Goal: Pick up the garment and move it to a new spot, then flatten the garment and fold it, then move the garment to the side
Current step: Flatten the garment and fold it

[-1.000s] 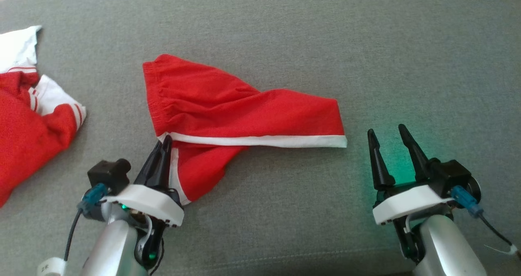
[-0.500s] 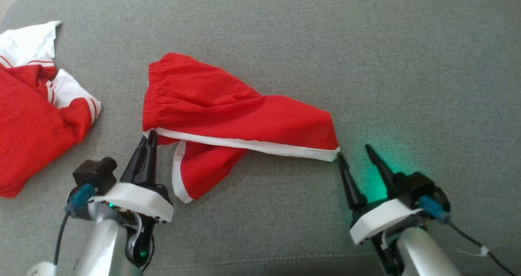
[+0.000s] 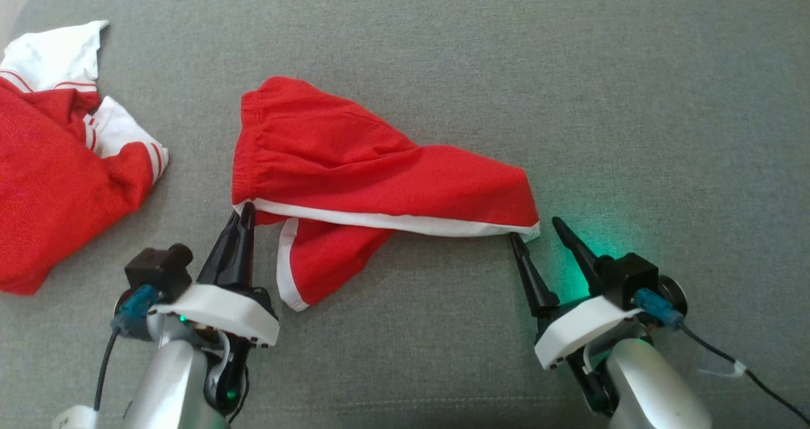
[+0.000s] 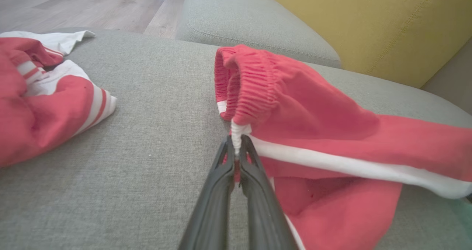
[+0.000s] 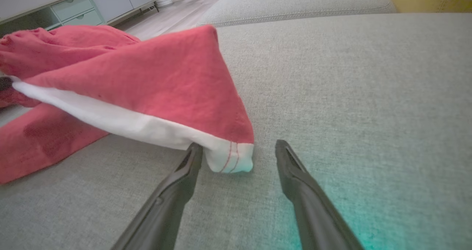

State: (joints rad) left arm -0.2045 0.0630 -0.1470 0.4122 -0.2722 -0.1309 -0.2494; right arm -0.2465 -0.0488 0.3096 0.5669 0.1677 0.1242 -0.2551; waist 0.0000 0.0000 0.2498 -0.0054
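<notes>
Red shorts (image 3: 380, 169) pinched at one corner by the left tool (image 3: 246, 209); the right tool (image 3: 535, 229) gapes at the other.
The shorts lie mid-frame on the grey cushion (image 3: 633, 100). At lower left, the left tool is clamped tight on the white-trimmed waistband corner. At lower right, the right tool stands fully spread and grips nothing. The hem corner sits between its fingers, one perhaps touching the cloth. A red-and-white garment (image 3: 57, 182) lies far left.

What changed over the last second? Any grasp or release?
The right gripper, open, moved left to the white hem corner of the red shorts; the corner is now between its fingers. Nothing was grasped or released. The left gripper stayed shut on the shorts' waistband-end trim. The shorts moved a little, the other garment did not; the camera shifted slightly.
</notes>
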